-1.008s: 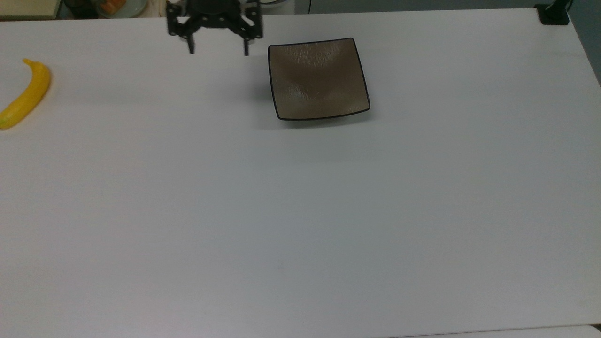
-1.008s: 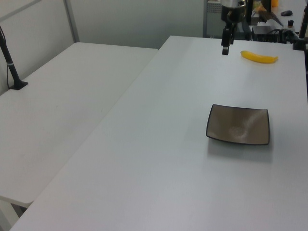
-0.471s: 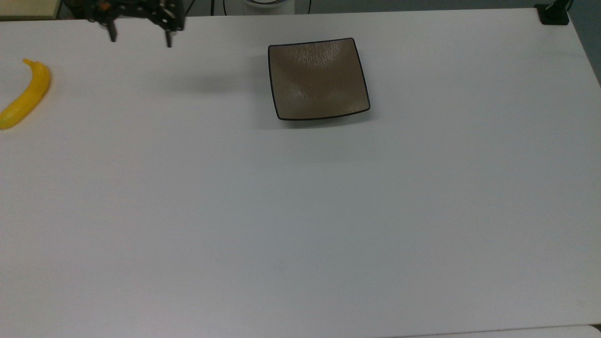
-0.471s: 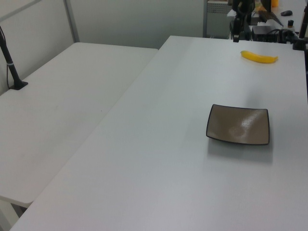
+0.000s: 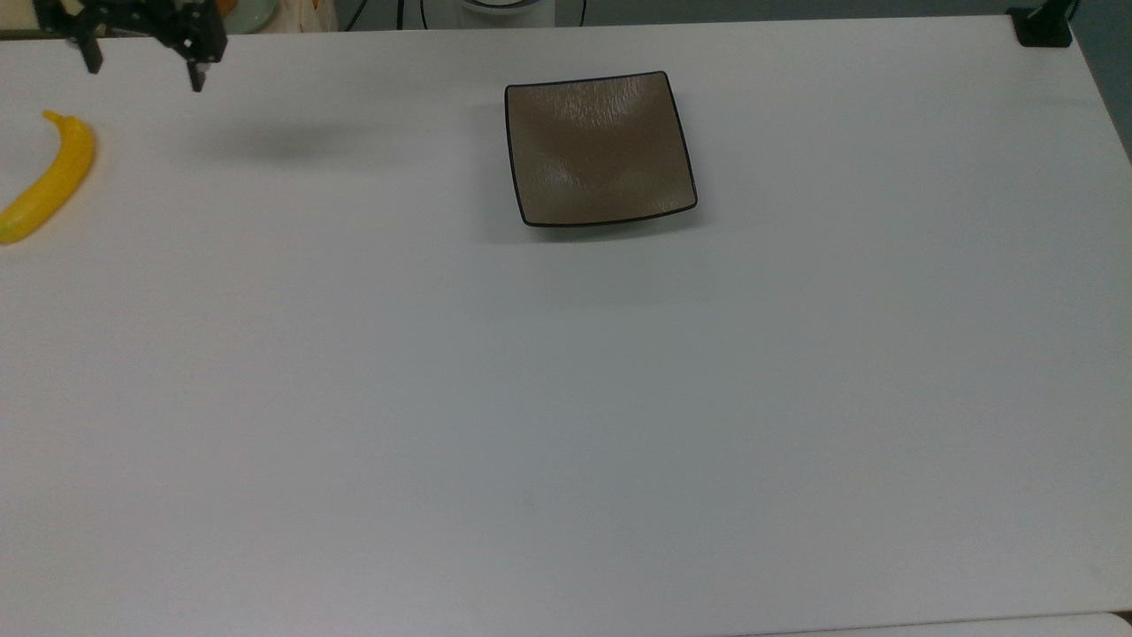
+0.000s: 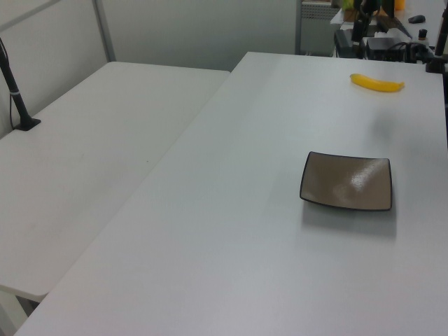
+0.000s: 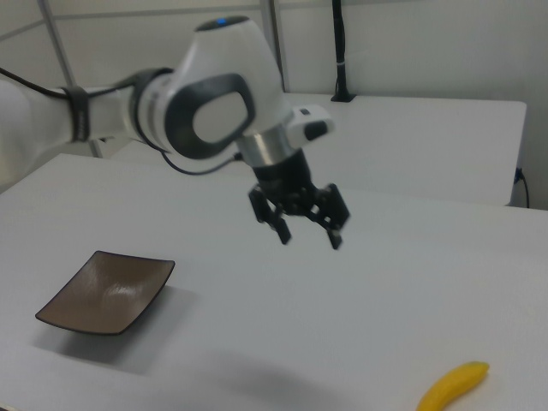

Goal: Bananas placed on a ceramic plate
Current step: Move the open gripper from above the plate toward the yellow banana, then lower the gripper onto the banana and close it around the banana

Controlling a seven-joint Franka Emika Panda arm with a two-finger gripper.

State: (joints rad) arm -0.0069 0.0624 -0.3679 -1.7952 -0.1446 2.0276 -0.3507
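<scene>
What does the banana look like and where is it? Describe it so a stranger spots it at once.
Start at the big white table with the square brown plate on it. Go to the top view's far left edge, well away from the plate and below the open gripper. There lies the banana: curved, bright yellow, the one vivid thing on the bare white surface.

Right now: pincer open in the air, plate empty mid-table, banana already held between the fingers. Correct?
Not quite. The banana is not held: it lies on the table by the top view's left edge, apart from the pincer. The top view shows the gap between them. The rest stands: the pincer is open in the air, and the plate is empty mid-table.
</scene>
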